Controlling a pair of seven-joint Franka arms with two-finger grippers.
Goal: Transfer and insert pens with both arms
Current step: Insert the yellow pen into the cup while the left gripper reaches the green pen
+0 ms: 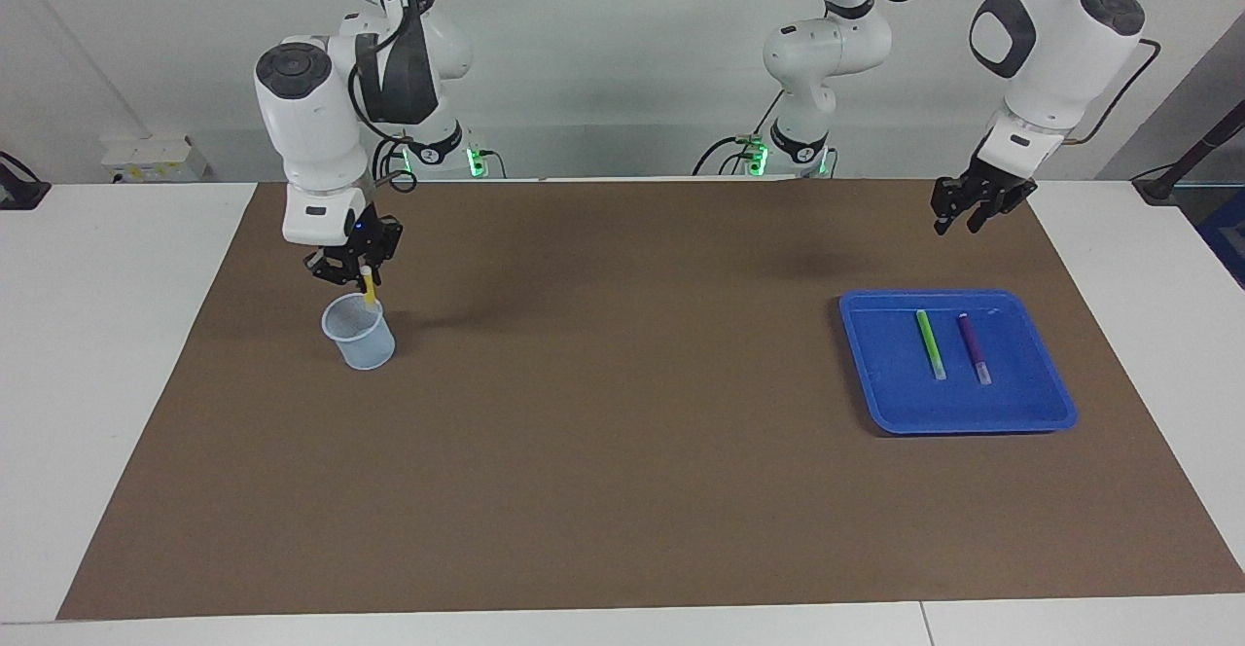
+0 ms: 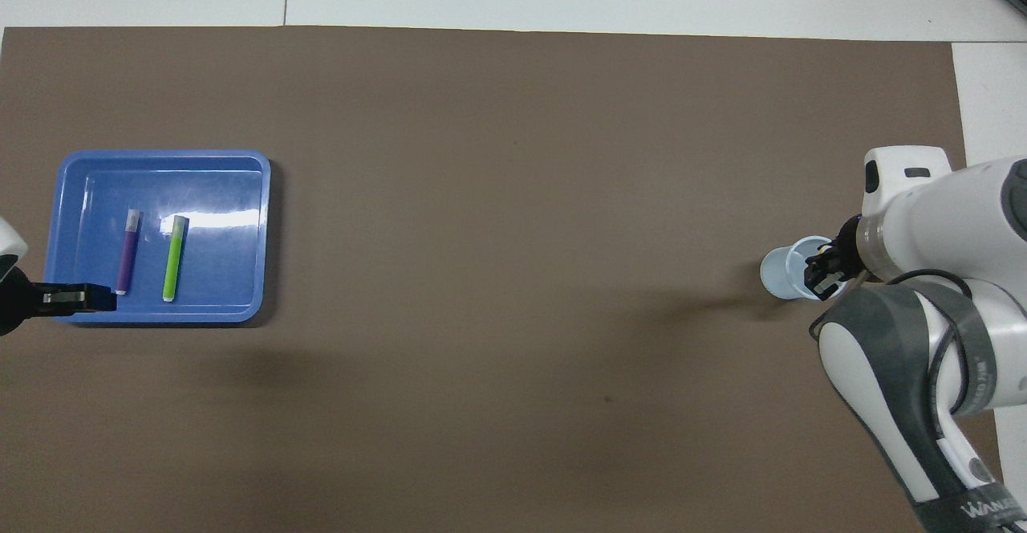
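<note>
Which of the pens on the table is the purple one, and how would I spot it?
Find the blue tray on the brown mat, at the left arm's end of the table. Two pens lie in it side by side, apart; the purple pen is dark violet, nearer the table's end than the bright green pen.

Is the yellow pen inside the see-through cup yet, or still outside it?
Partly in. The yellow pen hangs upright from the right gripper, its lower tip just past the rim of the clear plastic cup; most of it is above.
</note>
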